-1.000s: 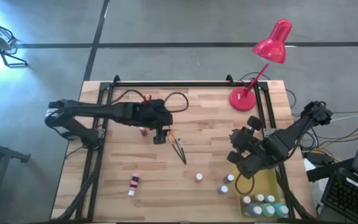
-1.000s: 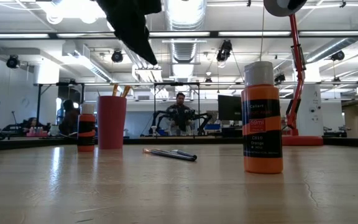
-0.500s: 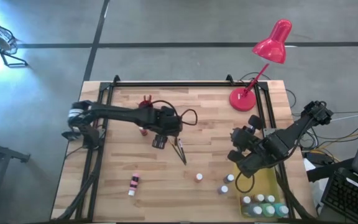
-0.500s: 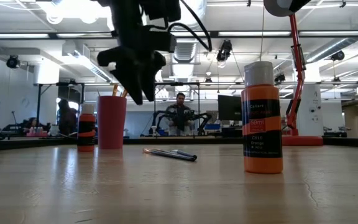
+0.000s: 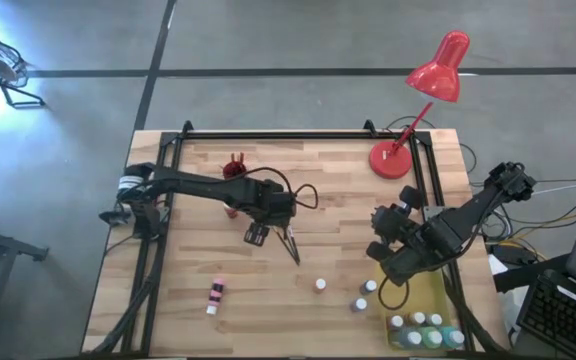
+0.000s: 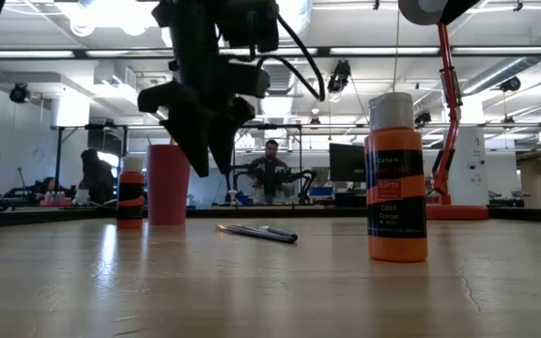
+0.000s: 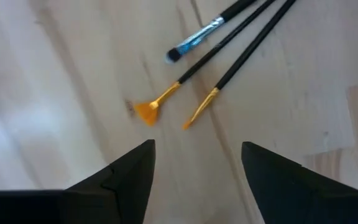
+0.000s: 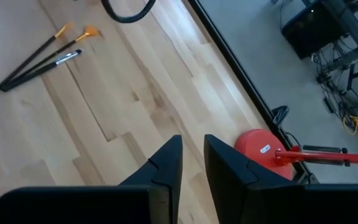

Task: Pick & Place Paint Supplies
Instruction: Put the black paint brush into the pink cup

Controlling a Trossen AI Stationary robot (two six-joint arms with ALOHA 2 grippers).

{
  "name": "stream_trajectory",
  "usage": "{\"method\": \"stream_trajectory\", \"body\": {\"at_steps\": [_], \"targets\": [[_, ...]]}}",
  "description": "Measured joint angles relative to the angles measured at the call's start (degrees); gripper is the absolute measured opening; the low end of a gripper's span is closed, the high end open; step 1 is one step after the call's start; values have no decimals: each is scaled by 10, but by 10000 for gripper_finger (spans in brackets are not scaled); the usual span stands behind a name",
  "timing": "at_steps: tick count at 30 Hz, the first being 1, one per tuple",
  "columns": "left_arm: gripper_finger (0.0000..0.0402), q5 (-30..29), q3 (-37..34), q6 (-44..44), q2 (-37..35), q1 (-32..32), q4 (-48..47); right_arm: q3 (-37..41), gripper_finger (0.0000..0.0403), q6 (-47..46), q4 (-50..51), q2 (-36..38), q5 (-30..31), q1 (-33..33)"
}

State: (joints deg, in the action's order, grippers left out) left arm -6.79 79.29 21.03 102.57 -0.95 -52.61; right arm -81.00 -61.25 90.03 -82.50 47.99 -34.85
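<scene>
Orange paint fills the bottle (image 6: 397,176) standing nearest the low camera; its black label reads "59ml" and "Orange" under a white cap, the smaller print too fine to read. Farther back on the pale wood-plank table (image 5: 338,200) stand a second small bottle (image 6: 131,191) with a dark band and a red cup (image 6: 168,184) holding brush handles.

Three paintbrushes (image 5: 290,242) lie together near the table's middle, their dark handles coming together toward 5 o'clock; the left wrist view shows a fan-shaped orange tip, a pointed orange tip and a blue-ferruled tip. The left claw (image 5: 257,235) hangs just above the table at the brushes' 9 o'clock end, its fingers (image 7: 126,177) spread with nothing between them.

The right claw (image 5: 380,250) hovers at the table's 4 o'clock side, its fingers (image 8: 166,165) nearly pressed together and holding nothing. Just beyond it a yellow tray (image 5: 430,293) carries a row of white-capped bottles (image 5: 420,322). Loose bottles sit toward 6 o'clock: one white-capped (image 5: 320,286), a pair (image 5: 365,294), and a pink one lying down (image 5: 214,295). A red desk lamp (image 5: 420,105) stands at 1 o'clock.

Beyond the table is a large workshop with ceiling lights, monitors and a person (image 6: 272,169) seated far off.
</scene>
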Motion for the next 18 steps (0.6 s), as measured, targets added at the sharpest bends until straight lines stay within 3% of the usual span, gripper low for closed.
{"method": "stream_trajectory", "body": {"at_steps": [8,18], "targets": [[200,13,-31,14,11,0,43,31,91,-27,0,0,-6,0],[197,12,-86,25,12,-2,107,47,109,-37,0,0,-4,0]]}}
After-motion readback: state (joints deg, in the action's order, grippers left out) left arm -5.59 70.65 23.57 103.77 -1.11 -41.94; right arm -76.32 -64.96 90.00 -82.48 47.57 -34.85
